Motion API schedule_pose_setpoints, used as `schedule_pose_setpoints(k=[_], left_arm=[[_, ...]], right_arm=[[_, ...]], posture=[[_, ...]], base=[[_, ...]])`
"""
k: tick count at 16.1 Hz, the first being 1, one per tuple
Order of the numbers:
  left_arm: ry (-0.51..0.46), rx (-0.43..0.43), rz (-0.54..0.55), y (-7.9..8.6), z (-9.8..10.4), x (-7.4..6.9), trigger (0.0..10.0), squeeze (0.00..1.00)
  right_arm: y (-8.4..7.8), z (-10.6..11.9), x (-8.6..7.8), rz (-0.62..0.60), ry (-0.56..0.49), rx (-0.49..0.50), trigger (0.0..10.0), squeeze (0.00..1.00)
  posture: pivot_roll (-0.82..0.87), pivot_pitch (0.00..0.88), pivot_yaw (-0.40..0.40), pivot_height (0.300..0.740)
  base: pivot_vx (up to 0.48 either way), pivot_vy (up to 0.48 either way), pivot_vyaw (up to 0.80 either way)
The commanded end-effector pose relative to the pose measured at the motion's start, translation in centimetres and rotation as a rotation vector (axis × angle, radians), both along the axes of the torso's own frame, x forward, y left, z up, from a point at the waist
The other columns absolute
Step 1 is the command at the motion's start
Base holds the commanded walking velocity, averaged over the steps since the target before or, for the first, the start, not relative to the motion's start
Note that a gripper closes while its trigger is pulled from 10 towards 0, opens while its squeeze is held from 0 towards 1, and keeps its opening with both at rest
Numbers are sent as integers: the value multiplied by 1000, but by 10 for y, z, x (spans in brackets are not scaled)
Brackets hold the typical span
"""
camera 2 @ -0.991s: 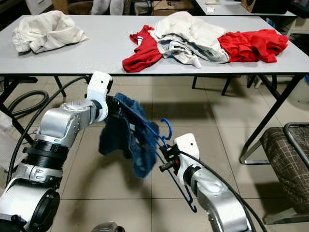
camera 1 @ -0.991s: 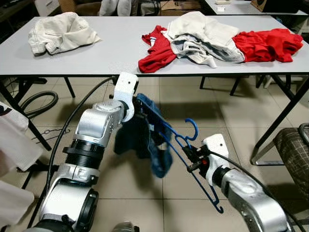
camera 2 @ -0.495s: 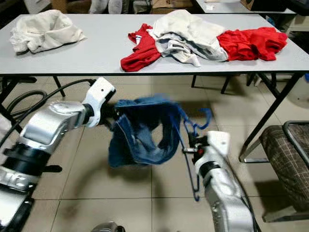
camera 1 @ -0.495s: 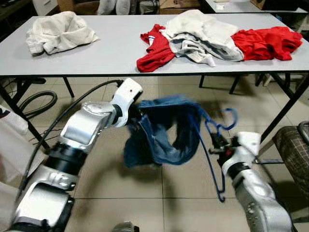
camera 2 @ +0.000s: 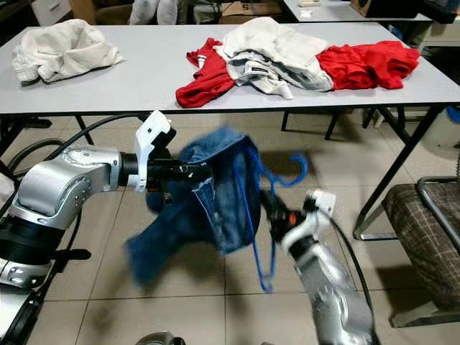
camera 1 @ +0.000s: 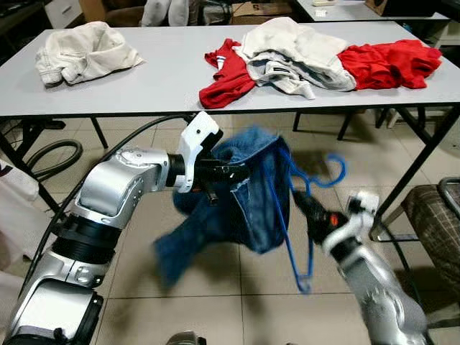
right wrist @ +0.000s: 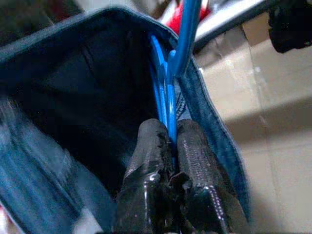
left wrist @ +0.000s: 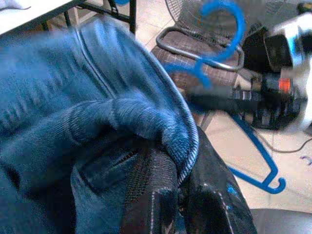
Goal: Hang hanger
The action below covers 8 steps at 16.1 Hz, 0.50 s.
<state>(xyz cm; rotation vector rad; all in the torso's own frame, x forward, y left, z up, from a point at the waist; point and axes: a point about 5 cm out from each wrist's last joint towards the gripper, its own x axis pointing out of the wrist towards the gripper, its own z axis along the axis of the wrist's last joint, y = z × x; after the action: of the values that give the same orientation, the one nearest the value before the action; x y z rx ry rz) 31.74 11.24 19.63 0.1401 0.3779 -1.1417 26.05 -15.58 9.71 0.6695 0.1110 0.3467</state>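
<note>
Your left gripper (camera 1: 231, 172) is clamped on the waistband of the blue denim garment (camera 1: 248, 194), holding it up in front of the near edge of the grey table (camera 1: 144, 79); in the left wrist view the fingers (left wrist: 161, 195) pinch the folded hem tight. Your right gripper (right wrist: 168, 146) is closed on the blue plastic hanger (camera 1: 291, 215), gripping the thin bars just below the hook, with the hook standing up to the right of the denim and the lower bar hanging toward the tiled floor (camera 1: 215, 302).

The hanger sits partly inside the garment opening, so I judge the step in hand to be threading the hanger into the denim, not yet the hanging itself. The fabric is blurred and swinging, and the fit on the hanger's shoulders cannot be confirmed.

Next, you should let the cloth settle, seat the waistband evenly on the hanger, then release the left grip. No rail or hook to hang from is in sight; you will need to find one. On the table, the white clothes (camera 1: 83, 50) and the red and white pile (camera 1: 316, 57) lie well apart from your work.
</note>
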Motion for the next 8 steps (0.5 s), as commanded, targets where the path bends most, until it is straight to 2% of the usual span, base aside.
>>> schedule_pose_setpoints(k=[1,4,8], left_arm=[[-16,9,-26,-1,2,-2,0,0],[-9,-6,-31,-5,2,-4,0,0],[2,-55,-85,-12,8,-8,0,0]], right_arm=[[-7,14,8,-55,-48,96,10000,0],[-1,23,22,-66,-61,224,10000,0],[4,27,35,-67,-60,303,10000,0]], posture=[[-30,0,39,740],[-28,0,35,740],[-24,0,35,740]], base=[[0,0,0],[0,0,0],[0,0,0]])
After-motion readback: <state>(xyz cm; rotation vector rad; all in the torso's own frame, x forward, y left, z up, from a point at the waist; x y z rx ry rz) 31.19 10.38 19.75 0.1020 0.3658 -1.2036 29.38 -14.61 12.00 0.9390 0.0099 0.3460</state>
